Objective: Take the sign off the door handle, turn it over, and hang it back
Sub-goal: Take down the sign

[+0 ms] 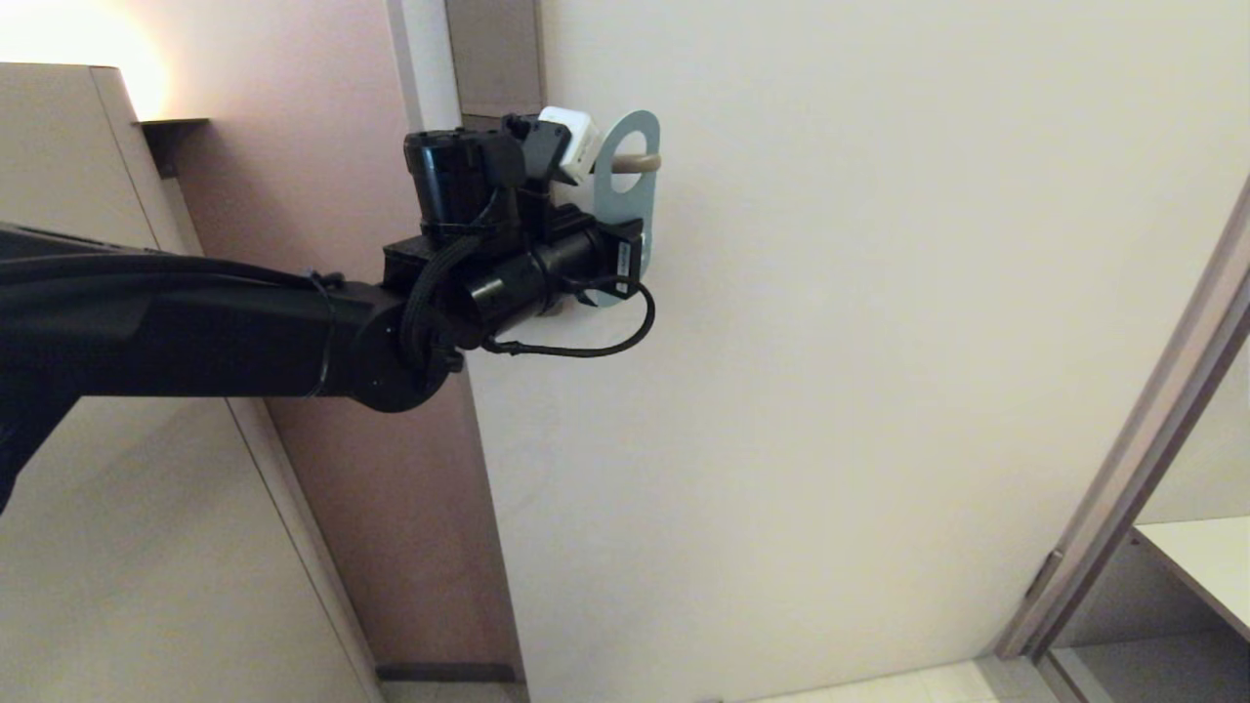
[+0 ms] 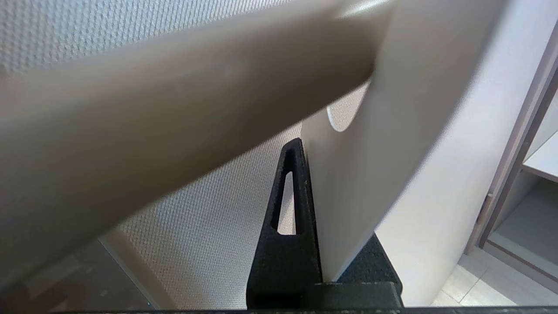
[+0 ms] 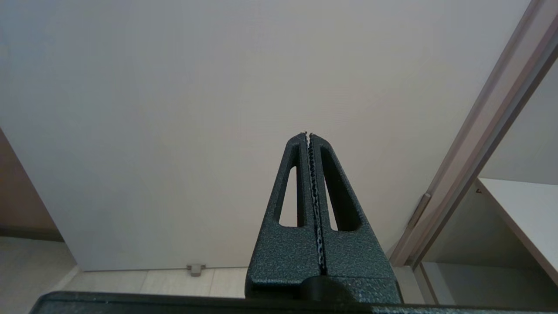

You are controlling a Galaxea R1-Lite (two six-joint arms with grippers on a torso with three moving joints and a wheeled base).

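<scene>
my left gripper [image 2: 314, 205] has its jaws pinched on the lower part of the sign [image 1: 625, 200], the card sandwiched thin between the two black fingers [image 2: 285, 226]. in the left wrist view one finger shows in full on one side of the card, and only a sliver of the other peeks out past the card's edge. my right gripper [image 3: 310, 137] has its jaws pressed together on nothing, the toothed pads meeting along one line, and it is pointed at a bare stretch of the pale door [image 1: 879, 342], well away from the work.

in the head view the sign shows its blue face toward me, hanging upright with its oval hole around the door handle [image 1: 640, 163]; the end of the grey-beige lever pokes through the hole. i cannot read any lettering on the card from here. the left arm reaches in from the left side, its wrist just left of the card and over its lower half. in the left wrist view the handle [image 2: 174, 113] crosses close in front of the camera as a thick beige bar, and the sign's pale face [image 2: 392, 144] rises from the jaws beside it, the edge of the hole visible just under the bar.

to the right a door frame [image 1: 1133, 488] slants down, with a shelf [image 1: 1206, 561] beyond it.
</scene>
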